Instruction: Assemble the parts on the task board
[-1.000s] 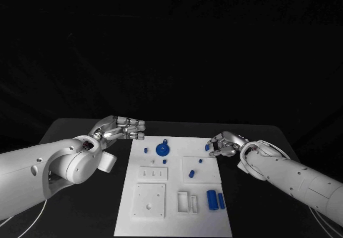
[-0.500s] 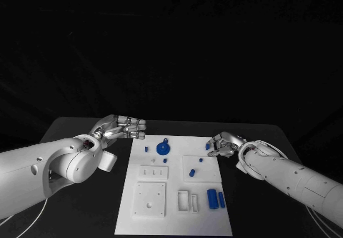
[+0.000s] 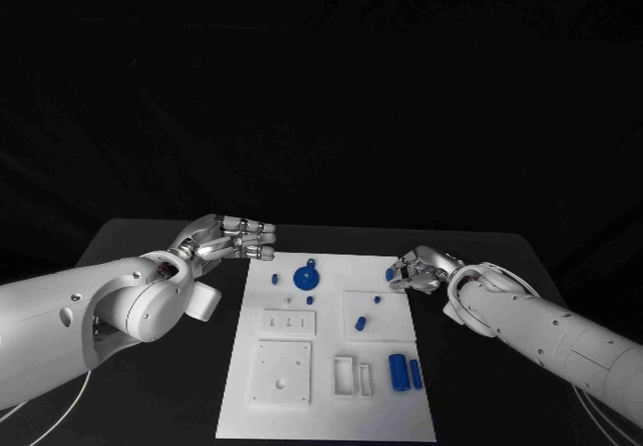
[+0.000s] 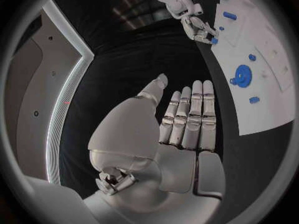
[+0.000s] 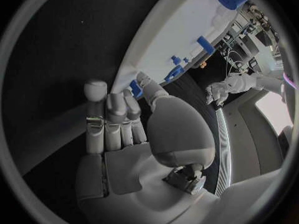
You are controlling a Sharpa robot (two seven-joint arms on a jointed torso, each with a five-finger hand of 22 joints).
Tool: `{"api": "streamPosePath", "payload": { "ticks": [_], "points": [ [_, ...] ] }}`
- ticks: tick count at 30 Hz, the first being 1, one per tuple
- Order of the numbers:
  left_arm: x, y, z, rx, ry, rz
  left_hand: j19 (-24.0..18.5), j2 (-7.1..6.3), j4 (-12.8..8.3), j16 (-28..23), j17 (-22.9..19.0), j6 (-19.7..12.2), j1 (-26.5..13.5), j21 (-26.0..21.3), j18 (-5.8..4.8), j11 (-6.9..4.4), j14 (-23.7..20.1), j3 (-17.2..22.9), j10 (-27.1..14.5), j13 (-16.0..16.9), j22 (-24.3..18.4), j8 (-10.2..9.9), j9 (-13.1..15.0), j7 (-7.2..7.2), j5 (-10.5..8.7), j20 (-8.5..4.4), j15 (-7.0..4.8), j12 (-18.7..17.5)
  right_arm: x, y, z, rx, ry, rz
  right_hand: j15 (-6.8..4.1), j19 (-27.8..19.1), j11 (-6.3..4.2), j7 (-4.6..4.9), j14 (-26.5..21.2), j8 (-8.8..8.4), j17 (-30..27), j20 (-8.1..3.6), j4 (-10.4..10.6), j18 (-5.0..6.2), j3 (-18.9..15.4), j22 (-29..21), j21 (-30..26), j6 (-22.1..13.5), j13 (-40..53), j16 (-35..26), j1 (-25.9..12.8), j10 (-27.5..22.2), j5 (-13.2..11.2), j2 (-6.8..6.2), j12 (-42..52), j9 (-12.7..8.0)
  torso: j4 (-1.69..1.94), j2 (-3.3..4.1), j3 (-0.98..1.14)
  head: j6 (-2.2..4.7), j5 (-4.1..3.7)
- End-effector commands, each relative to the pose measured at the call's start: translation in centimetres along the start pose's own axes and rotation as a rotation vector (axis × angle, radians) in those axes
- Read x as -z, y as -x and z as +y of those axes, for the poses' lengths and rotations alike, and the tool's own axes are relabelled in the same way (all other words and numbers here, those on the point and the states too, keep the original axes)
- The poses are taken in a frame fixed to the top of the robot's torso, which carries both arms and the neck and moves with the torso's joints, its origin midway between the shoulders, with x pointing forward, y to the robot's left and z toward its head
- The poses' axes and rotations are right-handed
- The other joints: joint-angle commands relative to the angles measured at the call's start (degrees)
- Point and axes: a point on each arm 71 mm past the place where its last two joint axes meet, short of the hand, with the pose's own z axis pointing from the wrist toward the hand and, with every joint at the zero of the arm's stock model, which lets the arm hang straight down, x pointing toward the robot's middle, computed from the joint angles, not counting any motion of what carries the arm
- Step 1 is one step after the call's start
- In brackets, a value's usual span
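The white task board [image 3: 328,409] lies in the middle of the black table. On its far part sits a round blue part [image 3: 306,276] with small blue pegs [image 3: 309,301] around it. Two blue cylinders [image 3: 405,373] lie near the right edge. My right hand [image 3: 421,270] is at the board's far right edge. Its thumb and a finger are at a small blue part [image 5: 135,88], the same small blue part [image 3: 390,274] that touches the board edge in the head view. My left hand [image 3: 229,238] hovers off the far left corner, fingers straight and close together, holding nothing.
Raised white blocks [image 3: 282,374] and a slotted white holder [image 3: 351,378] stand on the board's near half, and a blue peg [image 3: 360,323] stands on the square plate at the right. Bare black table [image 3: 161,409] lies on both sides of the board.
My right hand has crept slightly toward the far side with the small blue part at its fingertips. The left hand has stayed almost still.
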Motion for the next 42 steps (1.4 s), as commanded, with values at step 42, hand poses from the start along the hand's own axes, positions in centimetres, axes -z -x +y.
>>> {"api": "streamPosePath", "payload": {
  "ticks": [42],
  "points": [
    [-0.04, -0.40, -0.16, -0.002, -0.006, 0.025, -0.11, 0.08, 0.19, -0.01, -0.06, 0.23, 0.04, 0.31, -0.14, 0.13, -0.20, 0.10, -0.23, 0.07, -0.01, 0.01, -0.03, 0.21, 0.01, 0.20, -0.17, 0.07, -0.66, -0.54, 0.74, -0.019, -0.005, 0.000, -0.27, 2.68, -0.35, -1.18, 0.14, 0.05, 0.40, 0.02, -1.09, 0.38, 4.42, 3.74, 0.87, 6.96, 0.15, 0.57, 0.31, 0.31, -5.70, 2.98, 0.59, 0.34, -0.08, 0.00, 0.14, -0.06, 0.11]
  ]
}}
